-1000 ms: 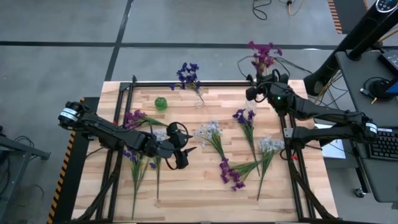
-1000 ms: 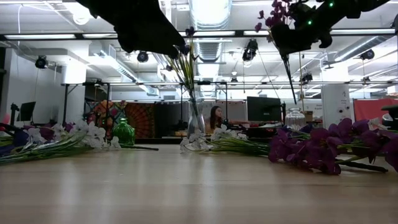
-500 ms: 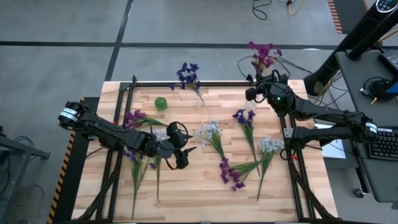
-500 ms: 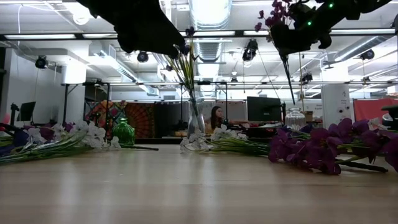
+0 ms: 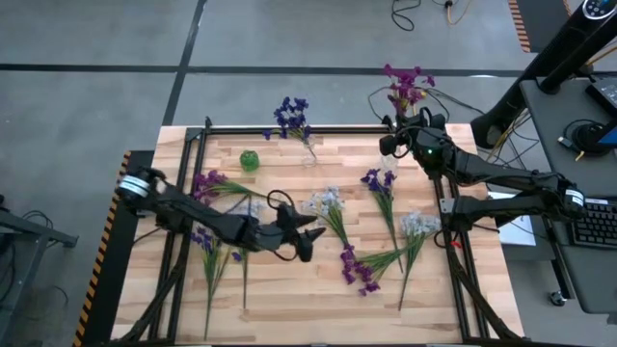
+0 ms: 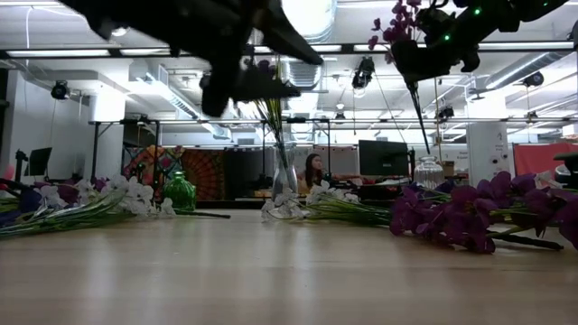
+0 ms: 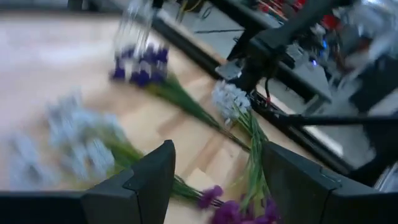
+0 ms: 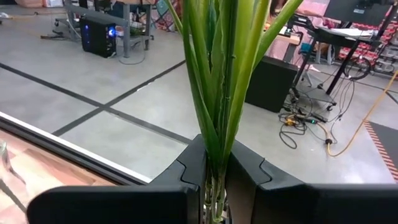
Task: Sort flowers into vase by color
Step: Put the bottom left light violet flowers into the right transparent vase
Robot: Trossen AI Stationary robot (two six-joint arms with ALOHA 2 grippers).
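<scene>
Magenta sprig [image 5: 406, 87] clamped in right gripper [image 5: 403, 125], blossoms past table edge, left gripper [image 5: 307, 243] apart, empty, blurred.

The left gripper [image 7: 214, 180] shows its two dark fingers [image 7: 152, 180] spread apart with nothing between them, above a pale wooden table [image 7: 56, 68]. Beyond them lie loose flowers: a blurred pale bunch [image 7: 68, 140], a dark blue-violet sprig [image 7: 140, 65] near the base of a clear glass vase [image 7: 132, 28], a whitish sprig [image 7: 229, 99] with a long green stem, and magenta blossoms [image 7: 214, 198] just past the fingers. The other arm [image 7: 280, 37] stands at the table's far edge.
</scene>
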